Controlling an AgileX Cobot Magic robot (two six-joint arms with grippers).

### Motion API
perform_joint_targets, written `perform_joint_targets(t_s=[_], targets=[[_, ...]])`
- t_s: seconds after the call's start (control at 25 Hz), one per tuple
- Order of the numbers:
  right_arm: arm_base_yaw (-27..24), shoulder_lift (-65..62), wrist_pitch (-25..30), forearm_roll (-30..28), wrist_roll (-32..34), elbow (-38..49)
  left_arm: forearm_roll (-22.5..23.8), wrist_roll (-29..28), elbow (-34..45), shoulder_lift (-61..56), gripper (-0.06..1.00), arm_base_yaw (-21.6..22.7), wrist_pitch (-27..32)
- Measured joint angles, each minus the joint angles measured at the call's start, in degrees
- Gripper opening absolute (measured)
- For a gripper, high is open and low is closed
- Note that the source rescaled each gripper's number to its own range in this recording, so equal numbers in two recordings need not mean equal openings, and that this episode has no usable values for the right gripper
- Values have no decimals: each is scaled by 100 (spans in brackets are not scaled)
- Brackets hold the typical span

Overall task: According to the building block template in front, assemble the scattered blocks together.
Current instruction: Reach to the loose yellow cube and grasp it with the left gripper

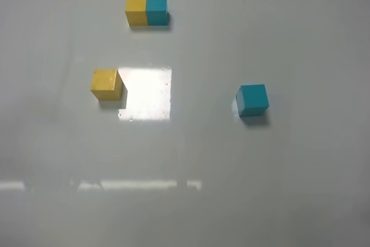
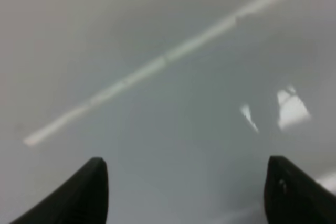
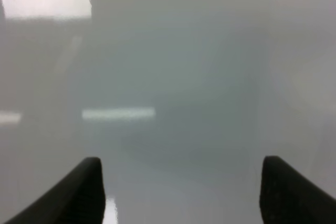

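The left gripper [image 2: 189, 195] has its two dark fingers [image 2: 94, 192] spread wide apart with nothing between them, only blurred glossy grey table [image 2: 173, 145] crossed by a pale streak of reflected light. The right gripper [image 3: 184, 192] is likewise parted and empty, looking over the same bare grey surface. Neither wrist view shows a block, and neither arm appears in the high view. In that view, the building block template [image 1: 147, 11] sits in the upper part of the frame, left of centre, its yellow half on the left and its teal half on the right, flush together. Below it, at centre left, the loose yellow cube [image 1: 106, 84] rests on the table, its right edge against a bright square reflection [image 1: 145, 93]. The loose teal cube [image 1: 252, 100] lies at centre right, turned slightly askew, well apart from the yellow cube and from the template. A thin band of reflected light runs across the lower left of the frame.
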Motion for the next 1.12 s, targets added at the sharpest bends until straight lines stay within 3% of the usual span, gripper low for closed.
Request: perform_joint_targets(t_s=[0.24,0.4,0.52,0.68,1.12], targets=[[0,0,0,0,0,0,814,251,-1179,1314,85,-1425,249],[0,0,0,0,0,0,1009,952,-1784,2024,84,-1970,243],[0,0,0,0,0,0,1026,1833,-2086,2426,84,-2064,238],[0,0,0,0,0,0,1037,2600,-2349,2874,84,-2064,254],[0,0,0,0,0,0,669,2777,-3137,4057,84,-2064,249]])
